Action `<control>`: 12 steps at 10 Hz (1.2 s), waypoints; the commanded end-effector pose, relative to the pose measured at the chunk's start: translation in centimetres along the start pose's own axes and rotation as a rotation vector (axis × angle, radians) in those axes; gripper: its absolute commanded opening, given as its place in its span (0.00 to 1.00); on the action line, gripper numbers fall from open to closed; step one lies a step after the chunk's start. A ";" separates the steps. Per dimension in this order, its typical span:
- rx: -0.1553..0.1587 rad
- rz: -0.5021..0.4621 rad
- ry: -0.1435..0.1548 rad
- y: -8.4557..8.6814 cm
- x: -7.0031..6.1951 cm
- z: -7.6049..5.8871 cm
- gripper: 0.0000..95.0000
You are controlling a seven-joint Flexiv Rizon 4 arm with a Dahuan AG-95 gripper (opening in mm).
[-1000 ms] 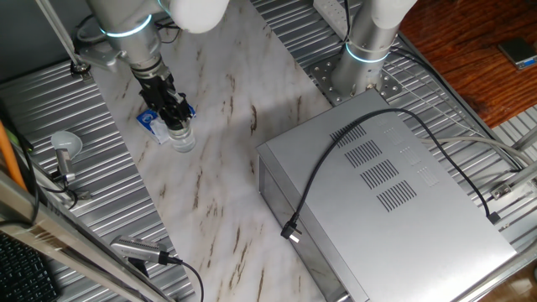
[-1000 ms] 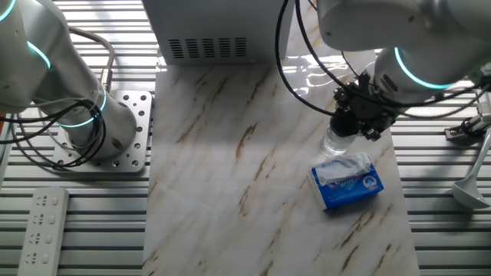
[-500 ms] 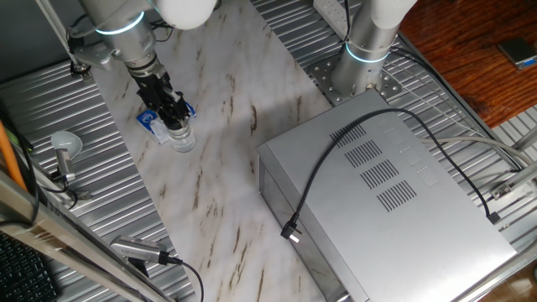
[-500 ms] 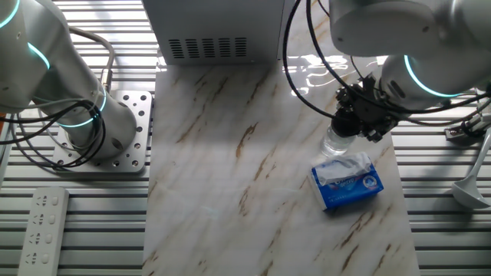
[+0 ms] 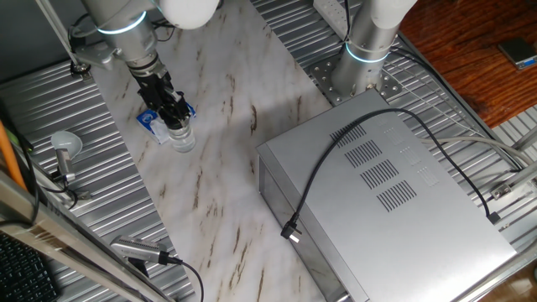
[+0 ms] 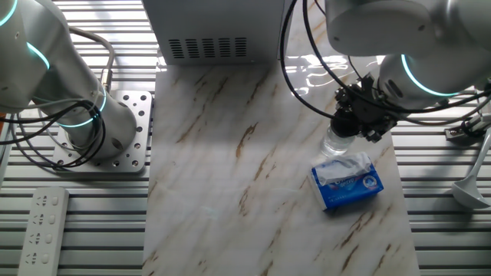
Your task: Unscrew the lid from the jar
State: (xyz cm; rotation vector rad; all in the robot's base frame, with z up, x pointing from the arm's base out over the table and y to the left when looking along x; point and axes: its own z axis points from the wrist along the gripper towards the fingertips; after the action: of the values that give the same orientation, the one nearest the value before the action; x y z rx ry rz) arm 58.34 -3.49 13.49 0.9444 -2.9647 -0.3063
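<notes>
A small clear jar (image 5: 183,140) (image 6: 334,144) stands upright on the marble tabletop, right beside a blue-and-white packet (image 5: 154,120) (image 6: 347,181). My gripper (image 5: 176,120) (image 6: 347,126) comes down from above, and its black fingers are closed around the top of the jar, where the lid sits. The fingers cover the lid itself, so it is hidden in both views. Only the glass body of the jar shows below them.
A large grey metal box (image 5: 386,201) (image 6: 211,31) with a black cable over it fills one side of the table. A second arm's base (image 5: 361,59) (image 6: 88,126) is bolted nearby. A white ladle lies on the ribbed surface.
The arm's upper links have turned slightly above the jar. The gripper stays on the jar's top, and the jar and packet have not moved.
</notes>
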 end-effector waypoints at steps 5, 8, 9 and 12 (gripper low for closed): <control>0.001 0.000 0.000 0.1 0.1 0.0 0.20; 0.001 0.000 0.000 0.1 0.1 0.0 0.20; 0.001 0.000 0.000 0.1 0.1 0.0 0.20; 0.002 -0.065 -0.003 -0.3 0.2 1.1 0.80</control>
State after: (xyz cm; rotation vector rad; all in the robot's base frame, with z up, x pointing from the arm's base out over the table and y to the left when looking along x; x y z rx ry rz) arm 58.36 -3.77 12.09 0.9883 -2.9562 -0.3022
